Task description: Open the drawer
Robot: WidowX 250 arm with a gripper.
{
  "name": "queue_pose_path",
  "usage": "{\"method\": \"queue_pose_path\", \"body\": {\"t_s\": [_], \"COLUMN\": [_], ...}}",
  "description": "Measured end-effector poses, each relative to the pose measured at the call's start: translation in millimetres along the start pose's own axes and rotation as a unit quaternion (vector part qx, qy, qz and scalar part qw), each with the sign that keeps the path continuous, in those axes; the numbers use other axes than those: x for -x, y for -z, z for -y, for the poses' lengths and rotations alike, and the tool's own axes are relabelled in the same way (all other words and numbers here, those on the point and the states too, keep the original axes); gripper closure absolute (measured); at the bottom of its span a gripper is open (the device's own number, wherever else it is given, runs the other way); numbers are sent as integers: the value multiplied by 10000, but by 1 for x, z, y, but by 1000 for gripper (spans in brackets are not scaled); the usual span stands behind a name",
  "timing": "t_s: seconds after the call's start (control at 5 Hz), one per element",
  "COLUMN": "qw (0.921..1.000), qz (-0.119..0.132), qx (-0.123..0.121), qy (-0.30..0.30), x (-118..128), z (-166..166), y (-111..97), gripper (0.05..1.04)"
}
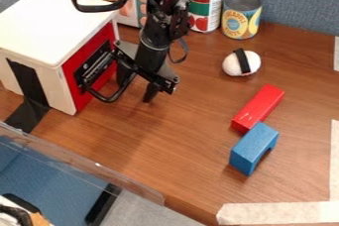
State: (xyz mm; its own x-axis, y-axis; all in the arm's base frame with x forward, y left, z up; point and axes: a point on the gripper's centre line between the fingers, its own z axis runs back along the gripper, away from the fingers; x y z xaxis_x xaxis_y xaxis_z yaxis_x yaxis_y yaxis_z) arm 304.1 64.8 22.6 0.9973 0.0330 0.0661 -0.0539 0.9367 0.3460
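A white box with a red drawer front stands at the left, its front facing right. The drawer lies flush with the box, as far as I can tell. A black looped handle sticks out from the red front. My gripper hangs down just right of the drawer front, at the handle's outer end. Its fingers are apart, one on the side toward the drawer and the other farther right. Whether they touch the handle is unclear.
Two cans stand at the back. A white-and-black toy, a red block and a blue arch block lie to the right. Black tape runs down the box's side onto the table.
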Motion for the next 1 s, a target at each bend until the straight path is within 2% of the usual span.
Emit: {"method": "queue_pose_path", "body": {"t_s": [0.2,0.4,0.6,1.0], "qw": [9999,9996,9983,9937], "qz": [-5,63,104,121], "qx": [98,274,576,1069], "qy": [-76,-1,-1,-328], "x": [-1,-1,-3,-4], "z": [10,34,53,66], "y": [-5,-17,-27,-38], "gripper": [710,906,949,950]}}
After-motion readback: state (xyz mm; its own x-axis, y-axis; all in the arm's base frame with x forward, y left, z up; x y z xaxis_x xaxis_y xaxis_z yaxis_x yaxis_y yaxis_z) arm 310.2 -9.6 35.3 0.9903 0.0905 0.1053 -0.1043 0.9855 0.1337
